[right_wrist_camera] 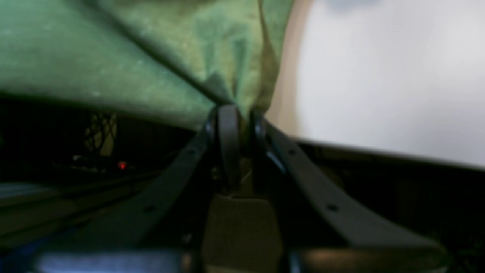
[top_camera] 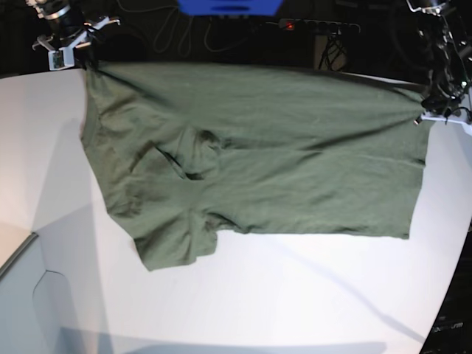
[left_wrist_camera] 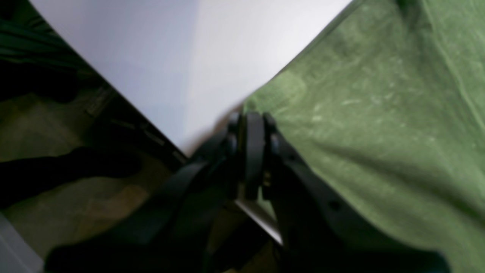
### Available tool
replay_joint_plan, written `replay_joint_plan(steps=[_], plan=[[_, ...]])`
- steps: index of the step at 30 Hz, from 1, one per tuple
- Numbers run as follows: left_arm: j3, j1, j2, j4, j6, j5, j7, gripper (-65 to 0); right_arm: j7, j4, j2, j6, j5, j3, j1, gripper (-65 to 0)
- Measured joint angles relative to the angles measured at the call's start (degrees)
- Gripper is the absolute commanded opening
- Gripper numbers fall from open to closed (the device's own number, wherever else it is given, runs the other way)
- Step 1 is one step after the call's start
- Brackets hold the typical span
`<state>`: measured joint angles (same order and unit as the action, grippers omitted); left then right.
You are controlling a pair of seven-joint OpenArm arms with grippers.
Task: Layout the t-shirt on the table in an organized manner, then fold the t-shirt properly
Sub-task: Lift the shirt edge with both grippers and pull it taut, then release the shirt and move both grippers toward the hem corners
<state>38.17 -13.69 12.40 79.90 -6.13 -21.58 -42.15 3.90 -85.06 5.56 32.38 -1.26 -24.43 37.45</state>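
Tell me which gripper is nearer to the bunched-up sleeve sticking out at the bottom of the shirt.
The right gripper. It pinches the t-shirt corner on the sleeve's side, diagonally behind it. The left gripper holds the opposite corner, across the whole shirt.

At my twelve o'clock, past the far rim, I see a blue object (top_camera: 228, 7) in the dark. Just to its left lies a black power strip (top_camera: 318, 26) with a red light (top_camera: 289, 26), loose cables (top_camera: 181, 33) trailing to its right.
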Motion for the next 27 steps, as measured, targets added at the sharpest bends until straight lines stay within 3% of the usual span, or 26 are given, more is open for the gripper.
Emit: replay_joint_plan(steps=[9, 16, 20, 23, 27], plan=[[-0.3, -0.7, 0.1, -0.5, 0.0, 0.6, -0.3, -64.9, 0.2, 0.0, 0.0, 0.0, 0.1, 0.0, -0.7, -64.0], [-0.1, -1.4, 0.1, -0.3, 0.0, 0.3, -0.5, -63.4, 0.3, -0.1, 0.1, 0.0, 0.1, -0.1, -0.7, -39.7], [0.0, -1.4, 0.2, -0.3, 0.0, 0.4, -0.5, -51.8, 0.2, -1.4, -1.3, -0.1, 0.1, -4.6, -0.9, -31.2], [0.0, -1.3, 0.1, -0.2, 0.0, 0.4, -0.5, -36.8, 0.1, -3.7, -3.7, 0.0, 0.0, -7.4, -1.9, -30.0], [0.0, -1.1, 0.2, -0.2, 0.0, 0.4, -0.5, -19.5, 0.6, -6.2, -4.3, 0.0, 0.2, -7.6, -2.6, -29.8]])
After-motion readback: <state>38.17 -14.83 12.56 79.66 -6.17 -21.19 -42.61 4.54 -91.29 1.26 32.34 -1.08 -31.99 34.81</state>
